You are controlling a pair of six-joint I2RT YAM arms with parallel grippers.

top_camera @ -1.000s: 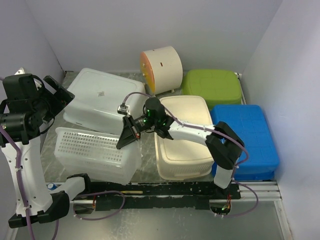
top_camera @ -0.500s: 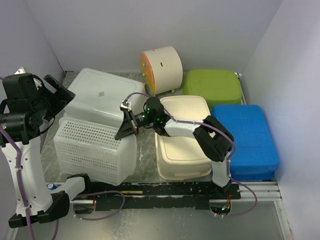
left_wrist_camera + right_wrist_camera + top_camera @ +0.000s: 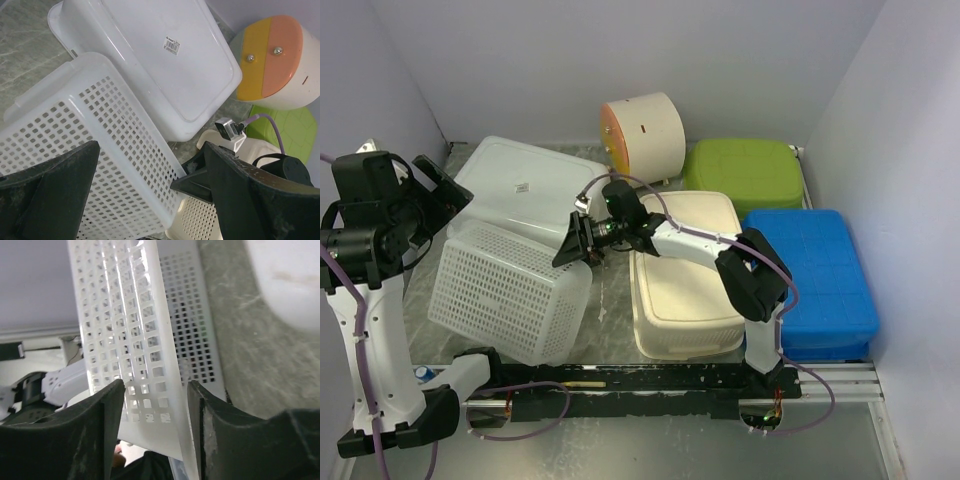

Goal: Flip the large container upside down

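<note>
The large container is a white perforated basket (image 3: 505, 290). It is tipped over with its bottom facing up and leans on the white tub behind it. My right gripper (image 3: 572, 250) is at its right top corner. In the right wrist view the basket wall (image 3: 135, 340) runs between the fingers of the right gripper (image 3: 152, 405), which are opening. My left gripper (image 3: 430, 185) is open and empty, raised above the basket's left end. In the left wrist view the basket (image 3: 90, 165) lies below the left gripper (image 3: 150, 147).
An upturned white translucent tub (image 3: 525, 195) lies behind the basket. A cream bin (image 3: 685, 280) sits to the right, then a blue bin (image 3: 810, 275). A green bin (image 3: 745, 175) and a round orange-faced container (image 3: 645, 135) stand at the back.
The right gripper has swung the basket's right edge down and back. The basket went from lying low on its side to standing, then to bottom-up. The left arm barely moved.
</note>
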